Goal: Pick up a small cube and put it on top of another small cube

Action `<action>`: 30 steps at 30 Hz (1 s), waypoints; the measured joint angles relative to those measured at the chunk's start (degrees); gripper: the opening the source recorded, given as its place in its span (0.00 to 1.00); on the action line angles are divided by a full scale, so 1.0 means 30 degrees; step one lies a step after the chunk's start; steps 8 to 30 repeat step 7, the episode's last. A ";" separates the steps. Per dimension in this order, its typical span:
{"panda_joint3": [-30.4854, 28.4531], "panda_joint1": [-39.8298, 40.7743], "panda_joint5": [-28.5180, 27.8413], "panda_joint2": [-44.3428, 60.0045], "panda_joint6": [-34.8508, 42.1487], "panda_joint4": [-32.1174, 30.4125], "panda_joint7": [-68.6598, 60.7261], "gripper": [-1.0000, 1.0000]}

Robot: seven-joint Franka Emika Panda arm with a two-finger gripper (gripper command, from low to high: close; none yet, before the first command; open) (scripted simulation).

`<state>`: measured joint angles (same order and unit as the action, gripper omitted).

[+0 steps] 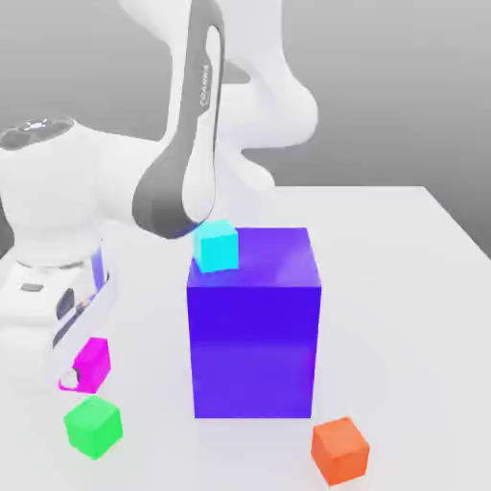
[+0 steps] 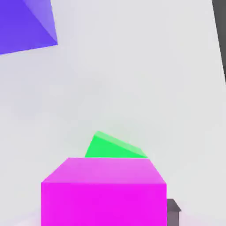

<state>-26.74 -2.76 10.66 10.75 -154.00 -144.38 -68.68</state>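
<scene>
Small bright magenta-pink cube (image 1: 93, 362) is at the gripper (image 1: 81, 376), low at the exterior view's left, next to the white gripper hand. A dark fingertip (image 2: 173, 211) sits against one side face of the magenta-pink cube (image 2: 103, 192) in the hand view; the jaws look clamped on it. Can't tell from either view whether the cube is resting on the white tabletop (image 1: 403, 288) or just off it.

Small bright green cube (image 1: 93, 426) sits on the tabletop just beside the magenta one, nearer the camera in the exterior view, not touching it. In the hand view the green cube (image 2: 112, 147) shows just past the magenta cube's top edge.

Big purple-blue block (image 1: 254, 326) stands mid-table, well apart from both small cubes; its corner (image 2: 26, 24) shows in the hand view. Small cyan cube (image 1: 216, 245) sits on top of the block, at the corner toward the arm. Small orange cube (image 1: 339, 450) is on the tabletop near the block's front, toward the exterior view's right.
</scene>
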 joint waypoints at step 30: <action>0.1293 0.0961 0.1980 0.1765 -0.1339 0.0138 -0.1449 1.00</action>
